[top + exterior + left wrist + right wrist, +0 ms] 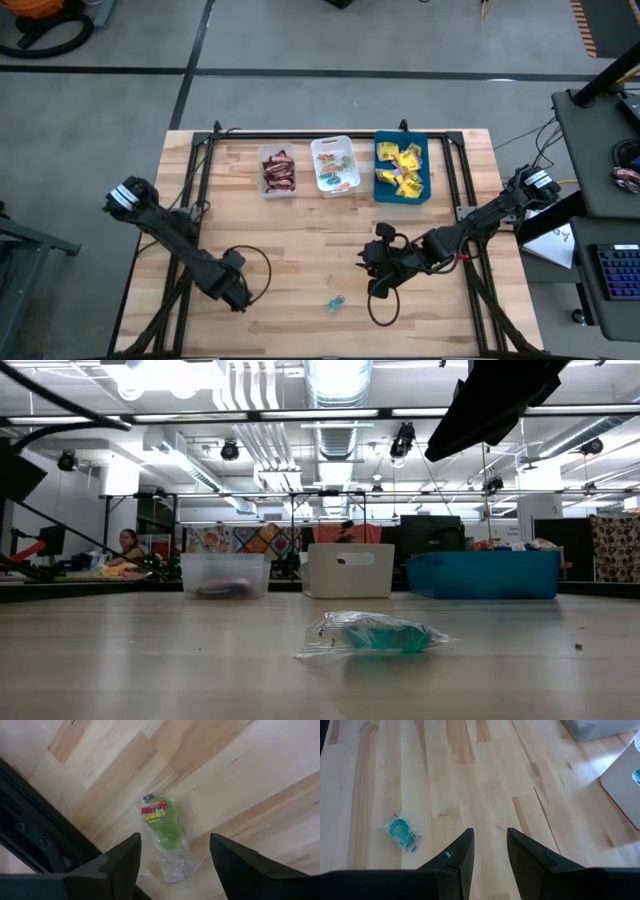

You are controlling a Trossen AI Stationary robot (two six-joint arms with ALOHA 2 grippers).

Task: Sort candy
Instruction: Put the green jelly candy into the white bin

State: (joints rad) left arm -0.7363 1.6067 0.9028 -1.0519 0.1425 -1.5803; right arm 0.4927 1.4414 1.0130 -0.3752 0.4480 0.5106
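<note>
Wooden table (300,250), left hand (175,857) spread over green candy (161,822) hidden overhead, right hand (490,847) narrowly parted, empty.

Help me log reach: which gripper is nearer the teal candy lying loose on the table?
Right gripper, just beside the teal candy; left gripper sits farther off on its other side.

From above, the green candy (161,826) under the left gripper (238,297) is hidden by the arm itself; only the left wrist view shows it, and the small print on its wrapper is too blurred to read in full. The sweets in the clear tray (224,574) are a dark smear at table height, and the white tray (349,569) hides its own behind its walls, while some of the blue tray's show above its rim. The right wrist view cuts off the white tray at the picture's edge.
</note>
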